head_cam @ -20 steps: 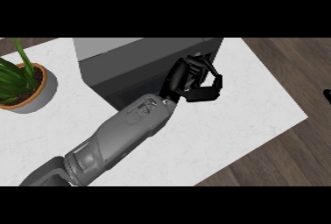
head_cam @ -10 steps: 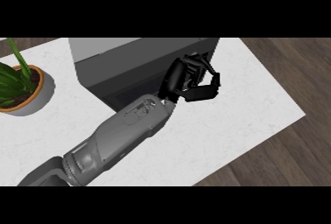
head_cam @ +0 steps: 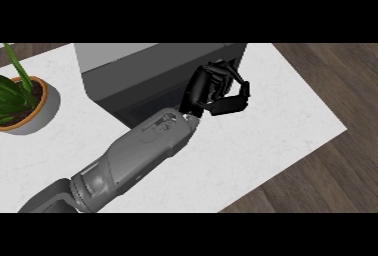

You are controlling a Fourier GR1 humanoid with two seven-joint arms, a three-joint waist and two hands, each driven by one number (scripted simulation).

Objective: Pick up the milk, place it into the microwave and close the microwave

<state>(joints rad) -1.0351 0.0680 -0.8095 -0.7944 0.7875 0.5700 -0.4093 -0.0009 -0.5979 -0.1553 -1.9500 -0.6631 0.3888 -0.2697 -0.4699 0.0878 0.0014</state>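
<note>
Entering from 7 o'clock, your grey forearm (head_cam: 140,155) runs up across the white counter (head_cam: 280,130) toward 1 o'clock. Its black hand (head_cam: 215,92) sits at the microwave's (head_cam: 148,75) right front corner, fingers curled, with nothing visibly held. You can't see the milk anywhere. A potted plant (head_cam: 22,102) stands at 9 o'clock, beside the microwave.

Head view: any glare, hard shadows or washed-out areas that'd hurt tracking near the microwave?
Head view: lighting is even, with no glare on the white counter. The microwave front is dark, so the black hand blends into it along its left side. Soft shadow lies only beneath the forearm. The potted plant is cut off at the left edge.
</note>
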